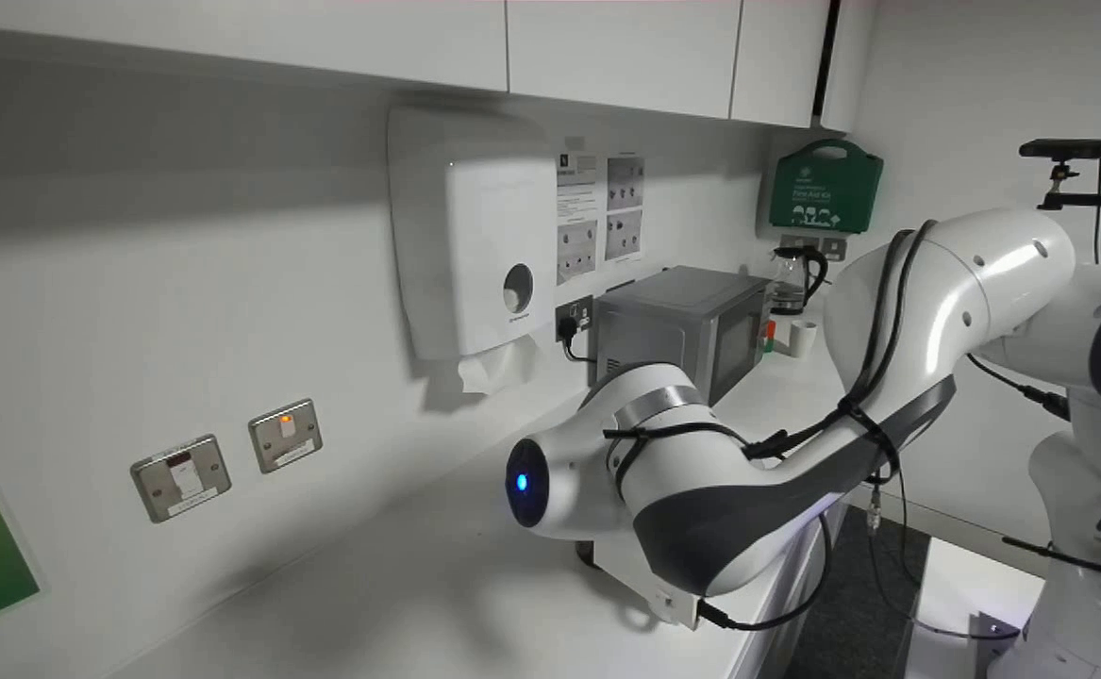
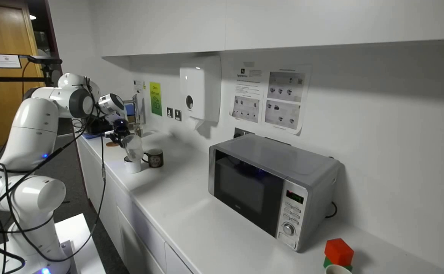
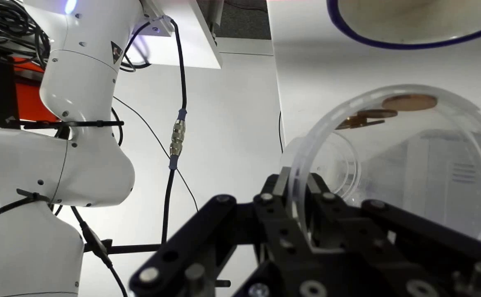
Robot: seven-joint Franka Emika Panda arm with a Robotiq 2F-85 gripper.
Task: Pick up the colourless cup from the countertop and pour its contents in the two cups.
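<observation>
we see the tool [image 3: 298, 183] pinching the colourless cup [image 3: 401, 165] by its wall, tilted, seemingly just above the white mug [image 2: 132, 166] — likely light, slick plastic; we'd grip that wall snugly — without crushing.

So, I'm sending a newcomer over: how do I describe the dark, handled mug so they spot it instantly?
On the long white countertop, start at the boxy grey microwave and look along toward the black claw holding a transparent cup. Near that cup, towards the white wall, stands the brown-black mug; its dark colour and pale markings set it apart from the white mug beside it.
</observation>
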